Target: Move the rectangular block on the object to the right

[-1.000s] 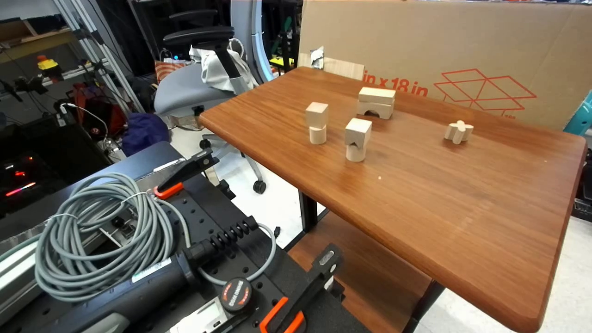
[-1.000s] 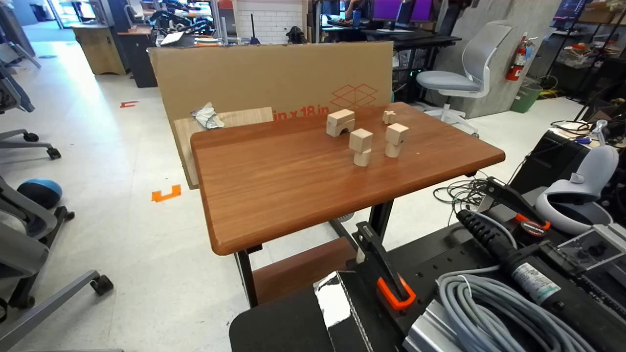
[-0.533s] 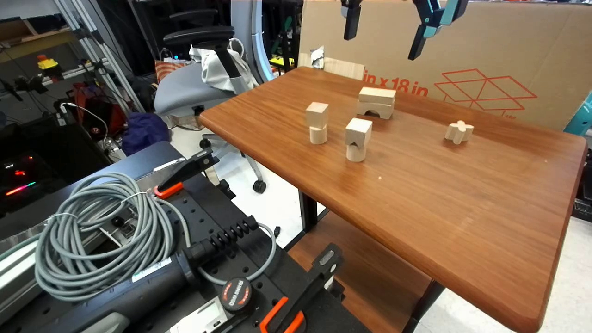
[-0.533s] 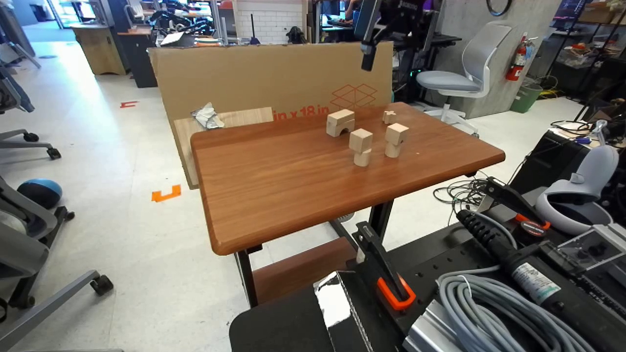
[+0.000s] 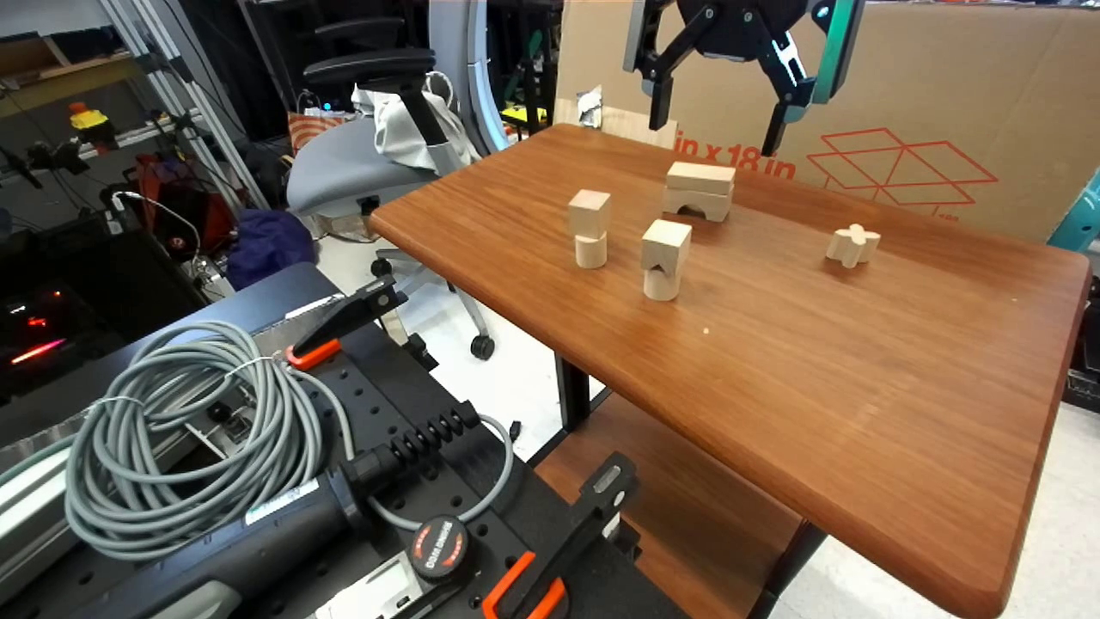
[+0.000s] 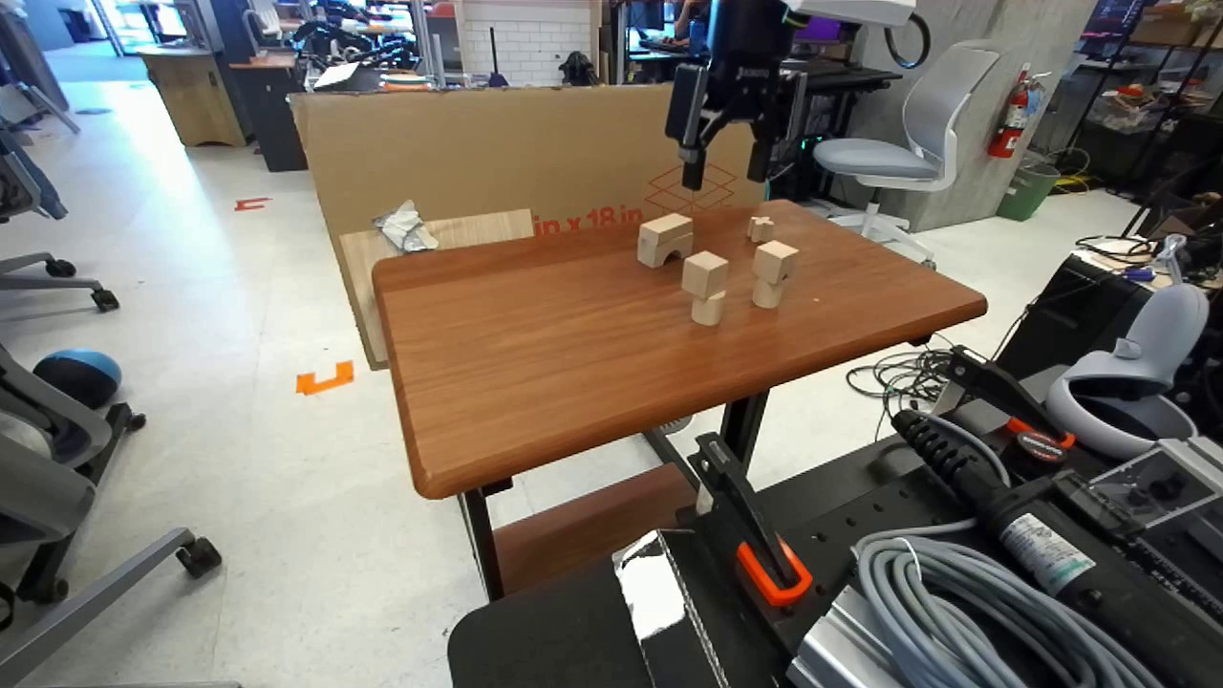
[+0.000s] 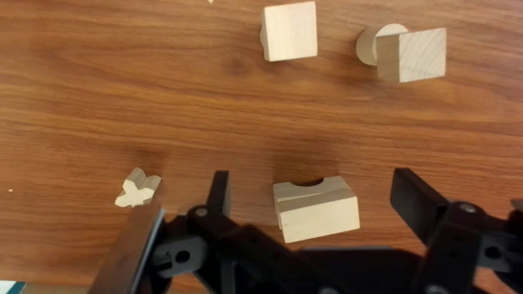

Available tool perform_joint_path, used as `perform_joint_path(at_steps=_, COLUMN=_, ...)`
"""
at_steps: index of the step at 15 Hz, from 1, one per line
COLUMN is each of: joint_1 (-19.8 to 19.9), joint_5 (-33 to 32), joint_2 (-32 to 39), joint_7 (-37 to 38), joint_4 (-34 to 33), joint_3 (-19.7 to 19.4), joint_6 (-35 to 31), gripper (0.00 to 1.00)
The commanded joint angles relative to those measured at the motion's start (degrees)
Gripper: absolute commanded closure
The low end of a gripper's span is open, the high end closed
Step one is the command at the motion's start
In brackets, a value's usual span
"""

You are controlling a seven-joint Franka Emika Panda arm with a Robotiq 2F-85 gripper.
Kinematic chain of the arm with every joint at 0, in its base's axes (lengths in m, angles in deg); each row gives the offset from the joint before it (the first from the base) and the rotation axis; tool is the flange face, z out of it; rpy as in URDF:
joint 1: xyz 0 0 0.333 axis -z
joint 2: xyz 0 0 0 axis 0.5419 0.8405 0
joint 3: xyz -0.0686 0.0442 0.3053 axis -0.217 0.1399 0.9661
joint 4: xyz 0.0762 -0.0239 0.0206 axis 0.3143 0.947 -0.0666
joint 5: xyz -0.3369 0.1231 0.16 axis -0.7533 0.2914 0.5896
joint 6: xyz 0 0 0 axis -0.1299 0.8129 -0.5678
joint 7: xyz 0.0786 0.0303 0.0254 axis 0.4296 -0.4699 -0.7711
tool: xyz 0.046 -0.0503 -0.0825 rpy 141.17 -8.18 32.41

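Observation:
The rectangular block, a pale flat wooden bar (image 5: 700,177), lies on an arch-shaped block (image 5: 711,205) near the table's back edge. The bar also shows in an exterior view (image 6: 666,227) and in the wrist view (image 7: 320,219), set slightly askew on the arch. The object, a small low star-shaped wooden piece (image 5: 852,246), stands apart on the table; it also shows in an exterior view (image 6: 761,229) and left of the bar in the wrist view (image 7: 137,190). My gripper (image 5: 714,136) is open and empty above the bar, its fingers either side of it in the wrist view (image 7: 314,188).
Two stacks of a cube on a cylinder stand nearby, one cube (image 5: 666,248) closer to the table's front and one cube (image 5: 589,213) farther left. They show at the top of the wrist view (image 7: 291,32). A large cardboard sheet (image 5: 902,103) stands behind the wooden table (image 5: 859,387).
The gripper came into view from above in both exterior views and moved down toward the bar. It stays open. The blocks have not moved.

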Motion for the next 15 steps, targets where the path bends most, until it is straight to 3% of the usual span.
perform_joint_path(at_steps=1, joint_1=-0.50, joint_5=-4.63, joint_2=3.34, joint_7=1.90, joint_4=-3.25, joint_3=0.37, joint_6=-0.52, gripper=0.00)
perform_joint_path(at_steps=15, joint_1=-3.74, joint_5=-10.88, joint_2=8.94, joint_7=5.26, joint_4=-7.97, joint_3=0.76, joint_6=-0.57, gripper=0.00)
